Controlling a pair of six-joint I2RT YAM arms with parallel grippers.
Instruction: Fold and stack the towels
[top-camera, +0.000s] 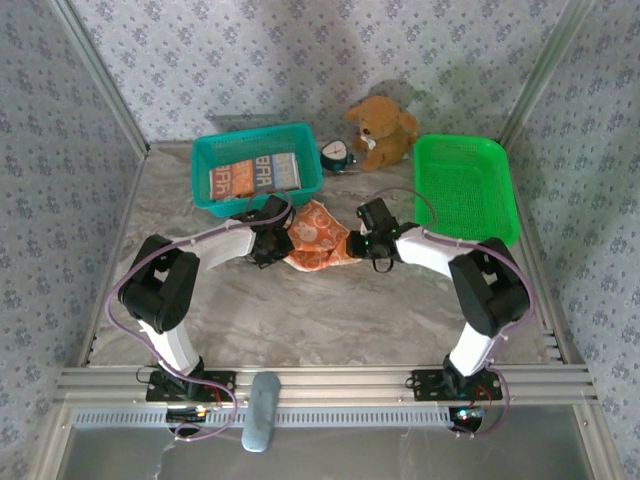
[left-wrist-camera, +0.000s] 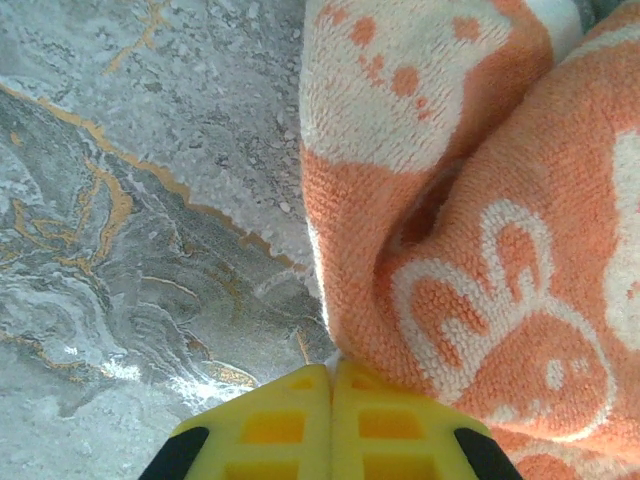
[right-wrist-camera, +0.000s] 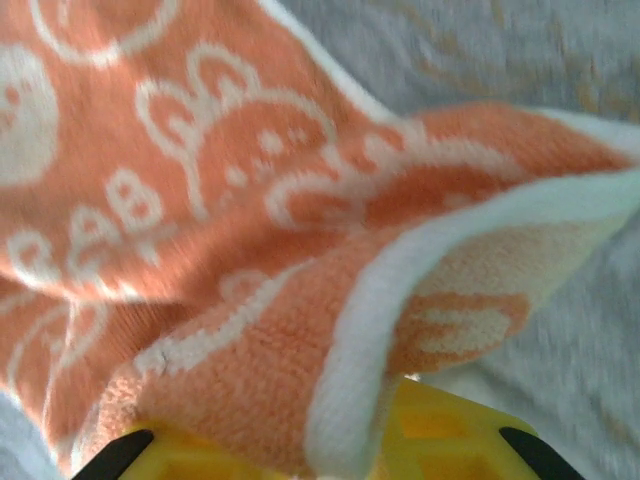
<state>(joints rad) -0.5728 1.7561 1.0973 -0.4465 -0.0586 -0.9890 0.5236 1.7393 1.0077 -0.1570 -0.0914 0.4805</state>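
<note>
Top external view: the marbled table (top-camera: 300, 320) bears a teal basket (top-camera: 205, 150) holding folded towels (top-camera: 255, 176). Just in front of the basket lies a bunched orange towel (top-camera: 318, 235). At its basket-side end the left gripper (top-camera: 272, 238) has its fingers pressed together, tips touching cloth. At the other end the right gripper (top-camera: 360, 242) is opening at a white-hemmed fold.

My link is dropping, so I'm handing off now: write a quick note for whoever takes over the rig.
Left gripper: shut at the orange towel's edge; whether it pinches cloth is unclear.
Right gripper: opening at the towel's raised opposite edge.
Orange towel: crumpled mid-table between the arms, not folded.
Done: folded towels lie in the teal basket.
Left to do: fold the orange towel and stack it with the others.
</note>
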